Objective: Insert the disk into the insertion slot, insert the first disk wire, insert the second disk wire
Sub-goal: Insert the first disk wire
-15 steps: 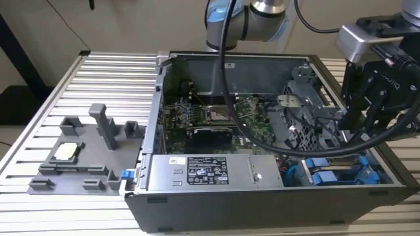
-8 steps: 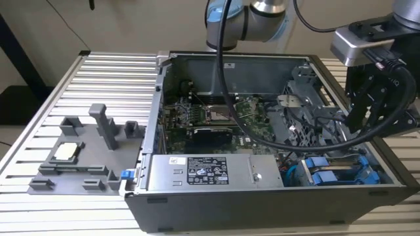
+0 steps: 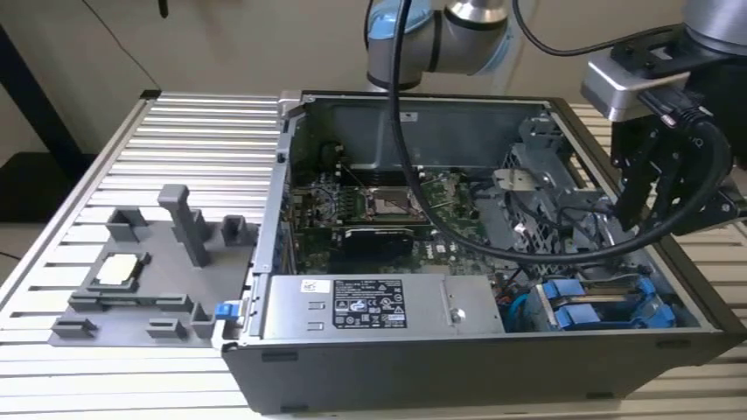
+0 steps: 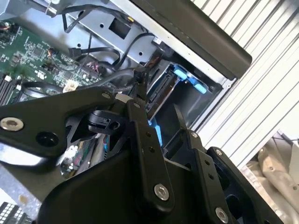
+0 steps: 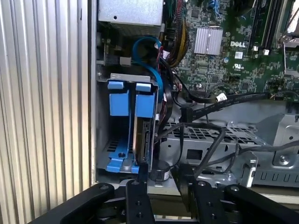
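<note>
Gripper point(image 3: 639, 219) hangs over the case point(image 3: 467, 385) at about 3 o'clock in the exterior view. Its fingers are spread with nothing pinched between them, as both wrist views confirm. The disk point(image 5: 141, 135) stands on edge in the slot point(image 5: 119, 135), in the bay at the case's 4 o'clock corner, just beside a second blue front point(image 5: 117, 100). Loose black wires point(image 5: 205, 112) and a blue wire point(image 5: 149, 70) crowd the bay's open side, close to the fingertips.

Risks:
- A finger may hook a loose wire on approach and drag it, or tug on the disk.
- A plug presented tilted may jam or bend contacts.
- The arm's own thick cable point(image 3: 403, 157) drapes across the board point(image 3: 386, 201) and may snag parts there if the arm swings.

Not verifiable:
- Whether the disk is fully home.
- Whether either wire is plugged in, since the disk's connector end sits behind the wire bundle.
- Which loose wire is first and which second.
- The gripper's body, which blocks much of the bay in the second wrist view.

The worktop point(image 3: 175, 131) around the case plays no part at present.
</note>
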### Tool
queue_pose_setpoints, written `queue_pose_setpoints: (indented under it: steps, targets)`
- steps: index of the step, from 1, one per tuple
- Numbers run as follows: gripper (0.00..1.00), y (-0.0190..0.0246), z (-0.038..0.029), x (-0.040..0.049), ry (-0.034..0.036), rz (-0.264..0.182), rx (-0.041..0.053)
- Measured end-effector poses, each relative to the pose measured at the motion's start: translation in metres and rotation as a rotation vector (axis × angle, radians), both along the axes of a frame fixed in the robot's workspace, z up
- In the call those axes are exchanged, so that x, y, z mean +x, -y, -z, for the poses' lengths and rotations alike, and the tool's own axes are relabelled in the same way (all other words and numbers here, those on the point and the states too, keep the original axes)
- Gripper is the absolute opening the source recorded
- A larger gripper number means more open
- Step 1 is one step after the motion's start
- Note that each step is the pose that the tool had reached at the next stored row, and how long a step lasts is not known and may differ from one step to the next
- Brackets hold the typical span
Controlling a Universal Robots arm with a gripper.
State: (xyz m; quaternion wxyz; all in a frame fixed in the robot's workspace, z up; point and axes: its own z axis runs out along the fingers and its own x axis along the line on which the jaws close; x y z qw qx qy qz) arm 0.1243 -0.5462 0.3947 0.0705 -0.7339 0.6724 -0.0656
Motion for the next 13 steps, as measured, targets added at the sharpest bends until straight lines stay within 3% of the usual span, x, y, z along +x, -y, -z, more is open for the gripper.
queue_pose_setpoints:
  steps: [7,10,12,13]
  targets:
    - [0.40,-0.0011,-0.0012,-0.0024,0.0074,-0.046,-0.0005]
    - [0.40,-0.0055,0.0008,-0.0026,0.0239,-0.063,-0.0047]
    - [0.40,-0.0066,0.0022,-0.0038,0.0376,-0.067,-0.0099]
    - [0.40,-0.0070,0.0028,-0.0045,0.0410,-0.067,-0.0141]
